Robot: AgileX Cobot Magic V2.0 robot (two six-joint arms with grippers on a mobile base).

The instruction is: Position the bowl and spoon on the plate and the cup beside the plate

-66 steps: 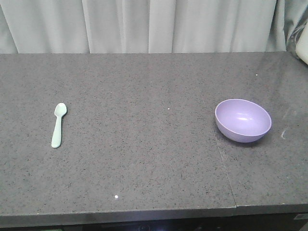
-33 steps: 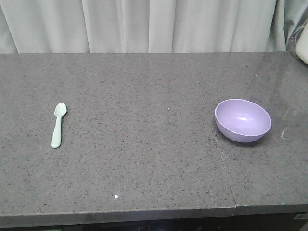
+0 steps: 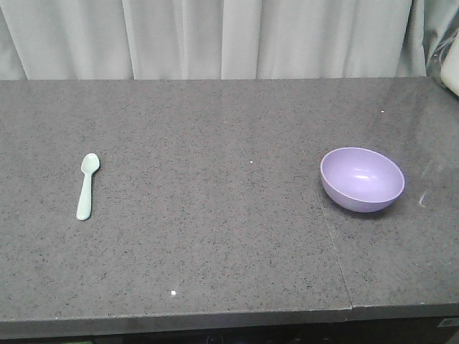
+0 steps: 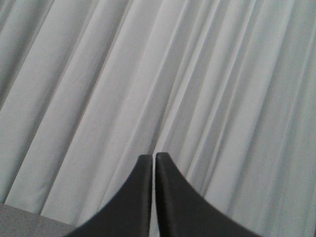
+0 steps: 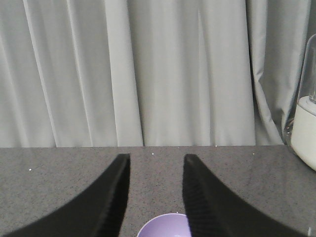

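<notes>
The spoon (image 3: 87, 186) lies flat near the counter's (image 3: 215, 236) left edge and the bowl (image 3: 362, 179) sits upright toward its right edge, well apart, while the left gripper (image 4: 153, 156) is pinched closed on nothing and the right gripper (image 5: 156, 157) is spread open, empty.

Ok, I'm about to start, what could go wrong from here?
No plate or cup shows in any view, so there is nowhere yet to set things.
The small mint-green plastic spoon lies flat on the speckled grey countertop; the left gripper is shut and faces the curtain, so a pinch may just push it along.
The round lavender plastic bowl has smooth curved sides; the open right gripper could slip off or tip it.
</notes>
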